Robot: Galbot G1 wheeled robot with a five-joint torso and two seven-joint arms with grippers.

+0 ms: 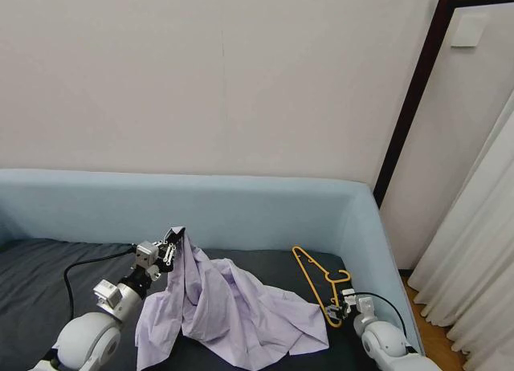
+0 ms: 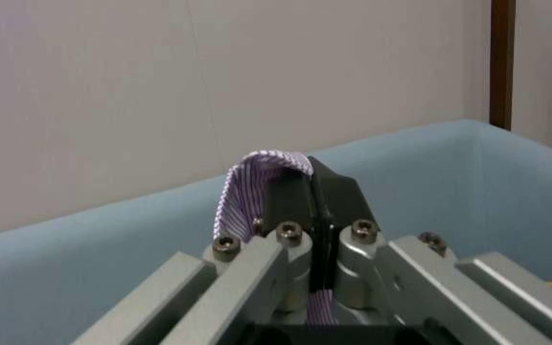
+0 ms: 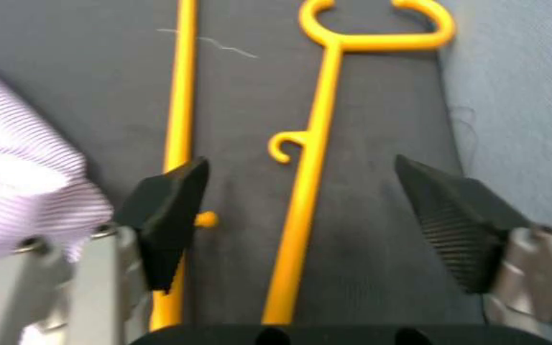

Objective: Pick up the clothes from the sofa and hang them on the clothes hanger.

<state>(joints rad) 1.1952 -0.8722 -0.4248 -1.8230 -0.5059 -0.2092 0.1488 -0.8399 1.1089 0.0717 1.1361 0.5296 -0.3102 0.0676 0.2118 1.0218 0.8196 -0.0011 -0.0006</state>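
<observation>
A pale-blue sofa (image 1: 241,206) with a dark seat is standing against a bare white wall (image 1: 201,82), with a curtain (image 1: 474,291) hanging alongside. The left gripper (image 1: 171,246), jaws pressed together, is pinching a fold of the lilac shirt (image 1: 233,311), whose bulk is draping below them onto the seat. The right gripper (image 3: 300,183), jaws spread, is straddling one bar of the yellow hanger (image 1: 312,273), which is lying flat, its length running ahead of the jaws toward the backrest.

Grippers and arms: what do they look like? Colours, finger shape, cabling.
The left arm and right arm have rounded white-grey shells, each trailing a black cable. The left gripper and right gripper share silver metal links with socket-head screws and black wedge-shaped fingers; the right's pad is cross-hatched.
</observation>
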